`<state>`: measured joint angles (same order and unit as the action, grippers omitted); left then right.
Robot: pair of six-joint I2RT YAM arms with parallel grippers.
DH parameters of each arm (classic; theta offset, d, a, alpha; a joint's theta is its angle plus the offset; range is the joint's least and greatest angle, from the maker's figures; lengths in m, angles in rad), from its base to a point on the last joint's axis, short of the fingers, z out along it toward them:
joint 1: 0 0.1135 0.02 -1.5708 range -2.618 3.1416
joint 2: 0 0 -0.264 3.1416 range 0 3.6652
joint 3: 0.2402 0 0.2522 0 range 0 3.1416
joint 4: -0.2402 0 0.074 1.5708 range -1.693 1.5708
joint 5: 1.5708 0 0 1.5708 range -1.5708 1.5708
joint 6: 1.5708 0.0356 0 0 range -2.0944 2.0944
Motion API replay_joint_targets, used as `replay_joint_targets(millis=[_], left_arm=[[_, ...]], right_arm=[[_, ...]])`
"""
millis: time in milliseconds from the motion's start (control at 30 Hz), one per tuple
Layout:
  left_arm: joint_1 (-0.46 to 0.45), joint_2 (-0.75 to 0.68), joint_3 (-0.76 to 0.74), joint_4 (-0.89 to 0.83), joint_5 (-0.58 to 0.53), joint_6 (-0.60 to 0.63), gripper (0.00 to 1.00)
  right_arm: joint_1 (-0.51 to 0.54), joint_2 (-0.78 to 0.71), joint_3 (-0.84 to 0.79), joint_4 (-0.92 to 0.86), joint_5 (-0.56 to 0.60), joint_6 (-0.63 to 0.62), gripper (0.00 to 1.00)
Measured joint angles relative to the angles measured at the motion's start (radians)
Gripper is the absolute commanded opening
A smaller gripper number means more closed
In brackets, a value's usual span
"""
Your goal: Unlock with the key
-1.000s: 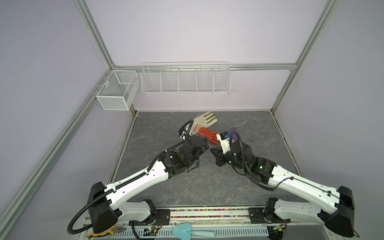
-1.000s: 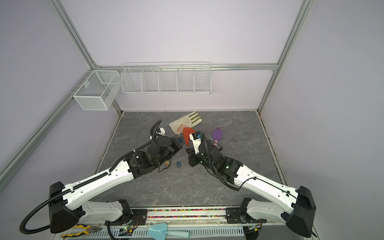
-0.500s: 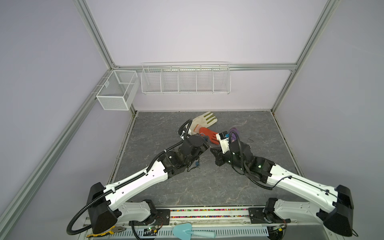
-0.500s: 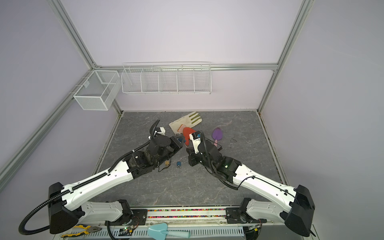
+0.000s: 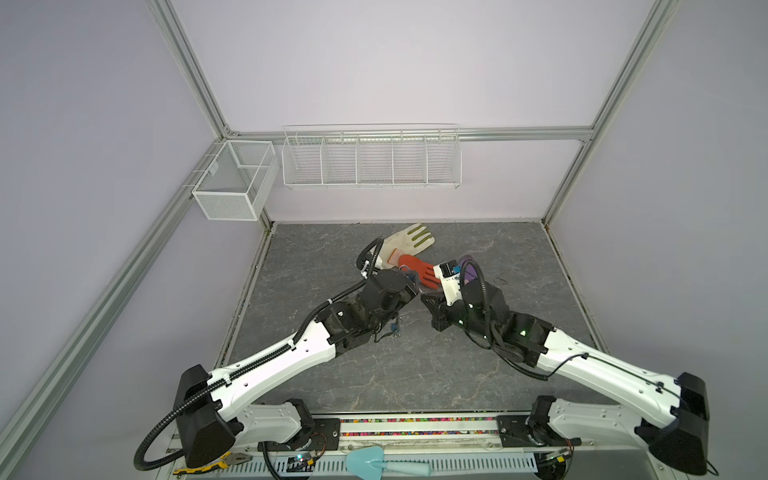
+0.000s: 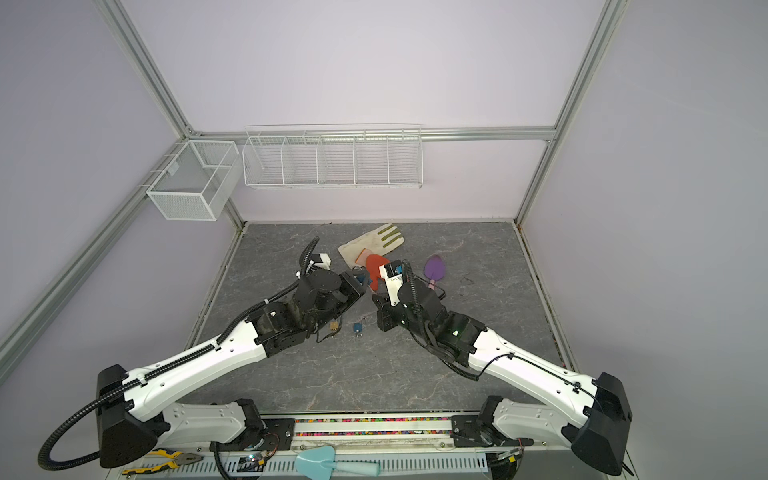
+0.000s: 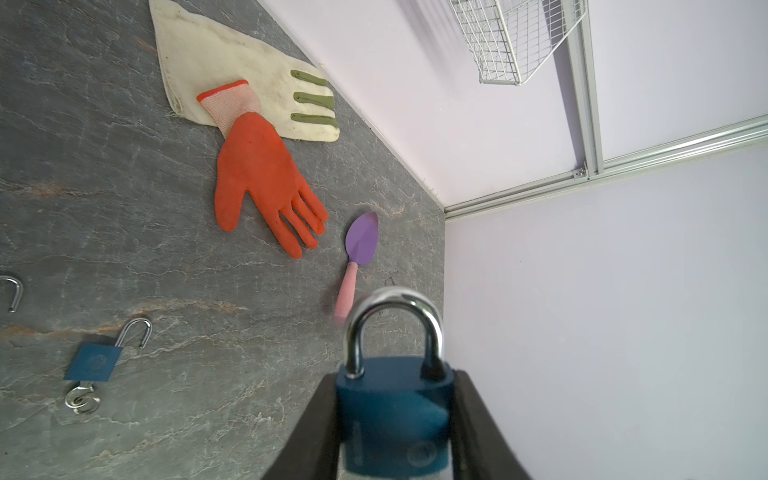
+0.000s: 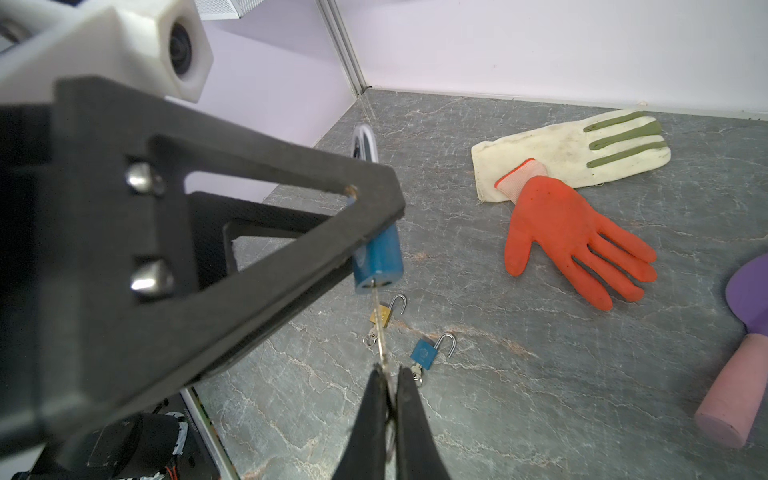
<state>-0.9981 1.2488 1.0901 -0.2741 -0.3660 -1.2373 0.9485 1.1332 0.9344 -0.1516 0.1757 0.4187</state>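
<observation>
The left gripper [image 7: 395, 376] clamps the sides of the blue padlock [image 7: 392, 415], holding it off the table [image 7: 124, 232] with its shackle seated. The right gripper [image 8: 389, 371] is pinched tight on the silver key [image 8: 379, 328], whose tip meets the keyhole in the padlock's underside. A round stamp on the held padlock's face is too blurred to read. So is the emblem on the small blue padlock [image 7: 93, 362], which lies open-shackled on the table near an open brass padlock [image 8: 381, 314]. Farther off, an orange glove [image 7: 257, 174] overlaps a cream glove [image 7: 232, 62], beside a purple trowel [image 7: 362, 239].

Left hand [image 5: 411, 284], right hand [image 5: 428, 297], nearly touching
</observation>
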Motion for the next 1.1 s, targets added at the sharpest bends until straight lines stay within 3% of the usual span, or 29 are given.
replay_joint_targets(millis=[767,1100], left_arm=[[0.003,0.005,0.0,0.018,0.034,0.022,0.0],[-0.032,0.008,0.025,0.019,-0.005,0.053,0.0]], right_arm=[[-0.015,0.047,0.091,-0.079,-0.01,0.05,0.06],[-0.035,0.063,0.167,-0.151,-0.058,0.076,0.06]])
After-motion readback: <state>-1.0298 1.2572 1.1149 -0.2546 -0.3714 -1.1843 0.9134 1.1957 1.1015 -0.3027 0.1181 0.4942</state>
